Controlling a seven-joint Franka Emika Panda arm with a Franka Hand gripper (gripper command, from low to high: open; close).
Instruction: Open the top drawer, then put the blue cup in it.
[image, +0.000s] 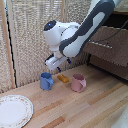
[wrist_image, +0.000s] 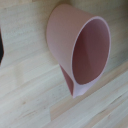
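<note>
Overhead, the gripper (image: 56, 62), its jaws open, hangs above the blue cup (image: 46, 81) left of the pink mug (image: 78, 83); only the wrist view shows the mug's interior.

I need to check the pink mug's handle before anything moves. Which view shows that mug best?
The wrist view: the pink mug fills the picture, with its open mouth plain and its handle only partly in view. The exterior view shows the same mug small on the wooden table, apart from the blue cup.
</note>
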